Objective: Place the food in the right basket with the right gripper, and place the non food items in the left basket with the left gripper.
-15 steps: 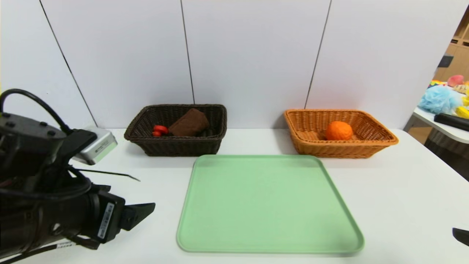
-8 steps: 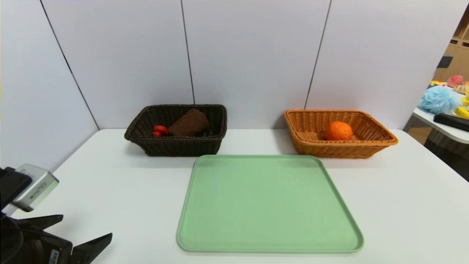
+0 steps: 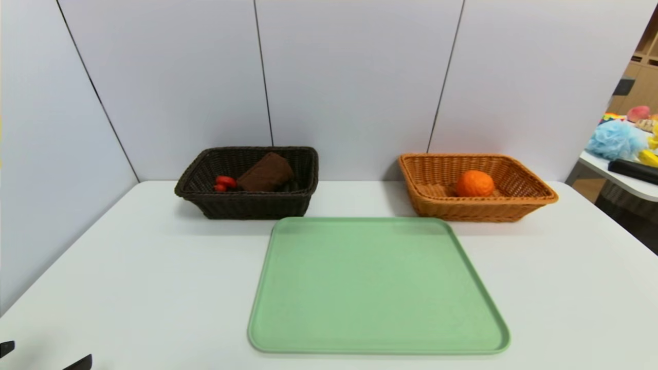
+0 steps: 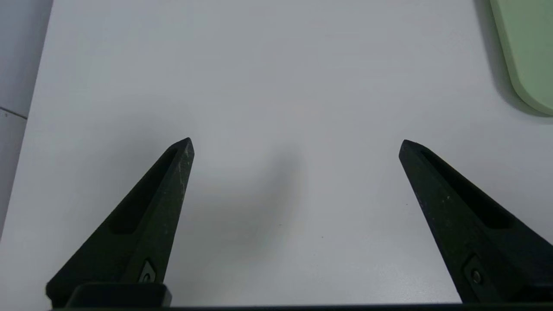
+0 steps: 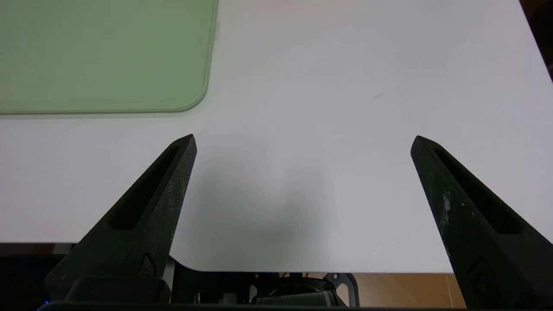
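Note:
The food, a round orange fruit (image 3: pixel 475 183), lies in the right basket (image 3: pixel 534 191), the orange-tan one at the back right. In the left basket (image 3: pixel 247 206), dark brown and at the back left, lie the non food items: a rolled brown towel (image 3: pixel 266 172) and a small red toy (image 3: pixel 224 182). Only the tips of my left gripper (image 3: pixel 43 357) show at the table's front left corner. In its wrist view the left gripper (image 4: pixel 297 144) is open over bare table. My right gripper (image 5: pixel 303 139) is open and empty above the table's front edge, out of the head view.
A green tray (image 3: pixel 378 288) with nothing on it lies mid-table in front of both baskets; one corner (image 4: pixel 527 52) shows in the left wrist view and another (image 5: pixel 99 52) in the right. A side table (image 3: pixel 617 177) with toys stands far right. Grey wall panels close the back and left.
My left arm has drawn back down and to the left, from beside the tray to the front left corner, almost out of the head view. The right fingertip at the right edge has gone.

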`<state>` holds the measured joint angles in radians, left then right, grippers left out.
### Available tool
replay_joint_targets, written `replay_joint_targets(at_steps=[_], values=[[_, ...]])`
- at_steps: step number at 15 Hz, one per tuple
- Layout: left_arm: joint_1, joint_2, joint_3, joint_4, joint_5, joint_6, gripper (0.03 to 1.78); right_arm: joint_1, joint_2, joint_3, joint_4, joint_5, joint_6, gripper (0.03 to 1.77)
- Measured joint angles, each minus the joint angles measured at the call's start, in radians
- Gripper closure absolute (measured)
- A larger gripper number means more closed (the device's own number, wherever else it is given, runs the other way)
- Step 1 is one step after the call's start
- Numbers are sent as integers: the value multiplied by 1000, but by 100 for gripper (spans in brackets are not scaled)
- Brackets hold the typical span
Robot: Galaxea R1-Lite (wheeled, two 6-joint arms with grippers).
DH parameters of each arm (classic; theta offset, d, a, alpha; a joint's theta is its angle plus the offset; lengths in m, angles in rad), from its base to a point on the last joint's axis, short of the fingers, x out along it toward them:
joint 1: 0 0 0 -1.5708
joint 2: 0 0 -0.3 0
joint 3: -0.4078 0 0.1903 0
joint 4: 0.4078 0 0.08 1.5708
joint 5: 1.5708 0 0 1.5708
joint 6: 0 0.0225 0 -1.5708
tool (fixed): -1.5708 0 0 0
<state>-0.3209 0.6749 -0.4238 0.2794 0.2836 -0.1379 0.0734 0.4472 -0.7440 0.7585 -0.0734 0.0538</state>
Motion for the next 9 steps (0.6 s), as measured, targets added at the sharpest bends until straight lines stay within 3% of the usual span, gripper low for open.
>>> replay_joint_targets(at_steps=[2, 9], values=[[66, -67, 27, 0, -11, 45, 12, -20, -24, 24, -1, 9, -2, 9], [195, -235, 87, 7, -15, 56, 12, -93, -74, 18, 31, 57, -19, 9]])
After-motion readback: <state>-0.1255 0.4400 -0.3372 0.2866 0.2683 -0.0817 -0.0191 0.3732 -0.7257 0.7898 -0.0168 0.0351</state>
